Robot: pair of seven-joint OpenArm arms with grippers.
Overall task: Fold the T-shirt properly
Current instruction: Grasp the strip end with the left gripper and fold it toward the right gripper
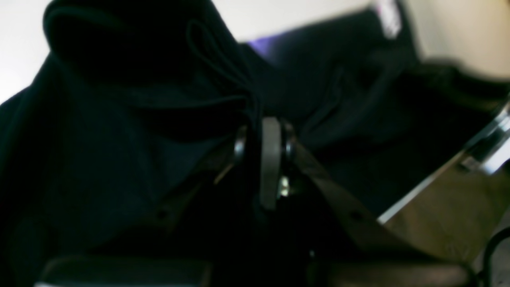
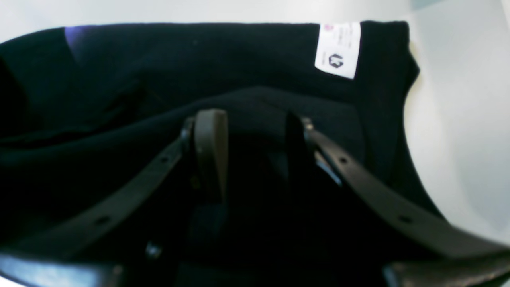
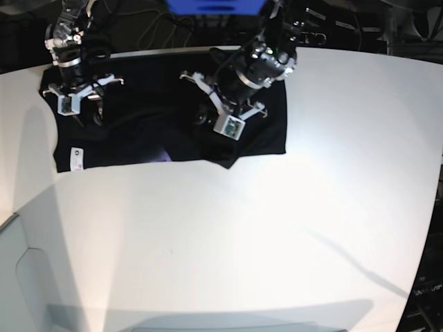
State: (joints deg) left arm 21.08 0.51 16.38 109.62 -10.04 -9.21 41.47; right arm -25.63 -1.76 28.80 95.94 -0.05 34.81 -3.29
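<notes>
The black T-shirt point(image 3: 131, 138) lies spread across the far part of the white table point(image 3: 228, 235), partly folded, with its white tag point(image 3: 77, 158) at the near left corner and a sliver of purple print point(image 3: 165, 158) at the near edge. My left gripper point(image 1: 265, 129) is shut on a bunched fold of the T-shirt point(image 1: 119, 131), lifted a little near the shirt's middle point(image 3: 208, 116). My right gripper point(image 2: 253, 131) stands open well above the T-shirt point(image 2: 199, 56), at its left part in the base view. The tag point(image 2: 338, 50) lies ahead of it to the right.
The table's far edge runs just behind the shirt, with cables and a blue object point(image 3: 214, 5) beyond it. White table surface stretches in front of and to the right of the shirt. A lower ledge point(image 3: 28, 277) shows at the near left corner.
</notes>
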